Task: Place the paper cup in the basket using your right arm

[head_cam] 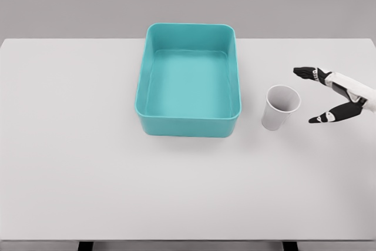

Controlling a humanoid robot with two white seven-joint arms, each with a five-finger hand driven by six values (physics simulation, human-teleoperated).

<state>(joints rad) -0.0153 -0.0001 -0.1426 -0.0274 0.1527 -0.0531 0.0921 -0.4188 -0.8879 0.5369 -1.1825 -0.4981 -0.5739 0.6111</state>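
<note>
A white paper cup (279, 107) stands upright on the table, just right of the teal basket (189, 123). The basket is a rectangular tub with nothing in it. My right hand (312, 95) reaches in from the right edge, a short way right of the cup and not touching it. Its fingers (306, 73) and thumb (326, 116) are spread wide, open toward the cup, holding nothing. My left arm does not show.
The white table (88, 163) spreads wide to the left of the basket and in front of it. Its front edge runs along the bottom of the picture.
</note>
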